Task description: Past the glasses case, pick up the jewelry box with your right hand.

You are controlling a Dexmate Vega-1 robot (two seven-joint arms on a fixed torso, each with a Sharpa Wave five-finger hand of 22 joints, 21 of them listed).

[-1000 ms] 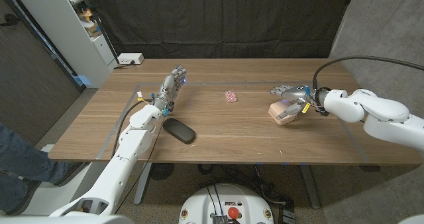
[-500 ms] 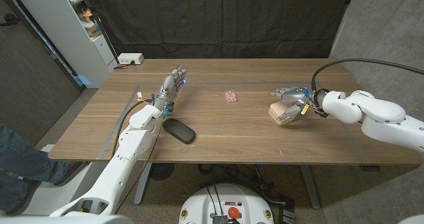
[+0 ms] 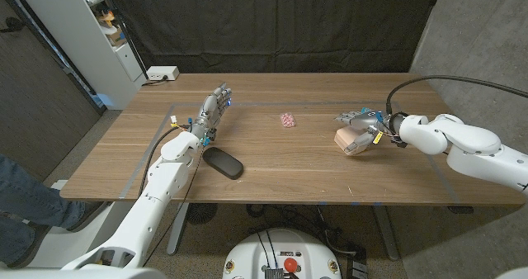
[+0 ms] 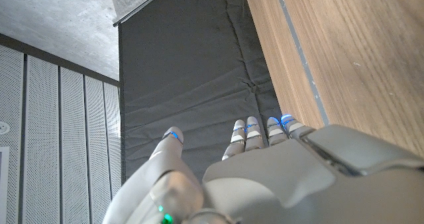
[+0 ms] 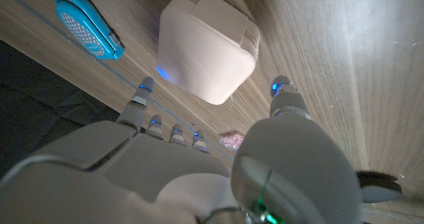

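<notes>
Jewelry box (image 3: 350, 140): on table (image 3: 272, 167), far right of glasses case (image 3: 223, 163). Right hand (image 3: 363, 121) spread over it, ungrasped, positioned for pickup.

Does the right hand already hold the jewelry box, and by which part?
Not yet. The right hand hovers over the jewelry box with fingers spread around it, apart from it. The left hand holds nothing.

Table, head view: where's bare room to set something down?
Widest free stretch: the near middle of the table, between the glasses case and the jewelry box. The far edge behind the small pink object is bare too. Crowded: the right side, where the right hand spreads at the jewelry box, and around the left hand.
</notes>
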